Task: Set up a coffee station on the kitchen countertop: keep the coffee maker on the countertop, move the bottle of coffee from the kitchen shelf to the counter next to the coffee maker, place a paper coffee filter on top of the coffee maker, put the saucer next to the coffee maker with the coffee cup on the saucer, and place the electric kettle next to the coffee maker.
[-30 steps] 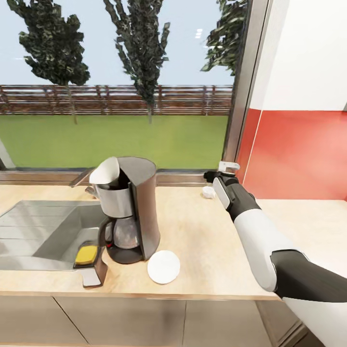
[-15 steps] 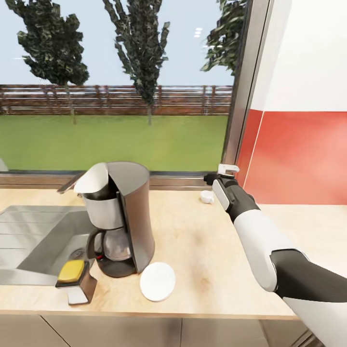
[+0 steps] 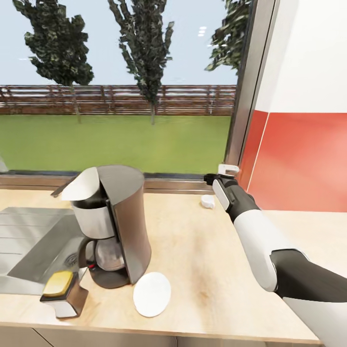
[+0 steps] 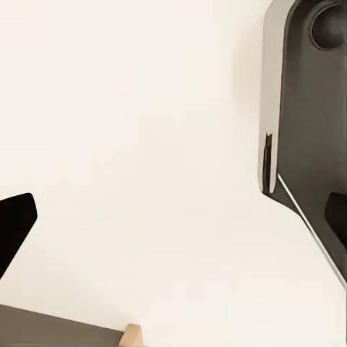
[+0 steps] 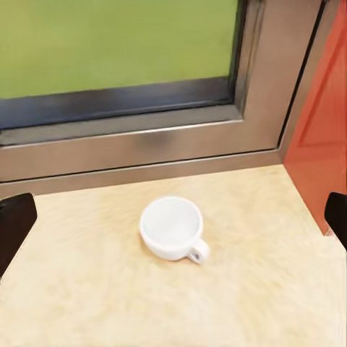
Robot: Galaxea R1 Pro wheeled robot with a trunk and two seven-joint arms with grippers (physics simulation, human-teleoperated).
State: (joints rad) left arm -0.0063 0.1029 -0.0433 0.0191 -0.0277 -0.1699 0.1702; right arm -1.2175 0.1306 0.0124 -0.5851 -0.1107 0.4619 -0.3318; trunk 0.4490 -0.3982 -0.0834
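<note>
The coffee cup (image 5: 173,228) stands upright on the table (image 3: 207,250) near the window, at 1 o'clock from the coffee maker (image 3: 113,224). Right gripper (image 5: 173,217) jaws stand wide open, empty, flanking it. Judged light, rigid, breakable, glossy: grip across the rim, clear of the handle.

No readable text, label, brand or number on anything in view

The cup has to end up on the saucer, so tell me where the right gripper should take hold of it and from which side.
Grip the coffee cup by its rim, coming down from above, one of the fingers inside the bowl and one outside. It stands upright and open-mouthed on the countertop, with bare surface all round. Take the wall away from the small handle, which looks too small to pinch reliably.
</note>
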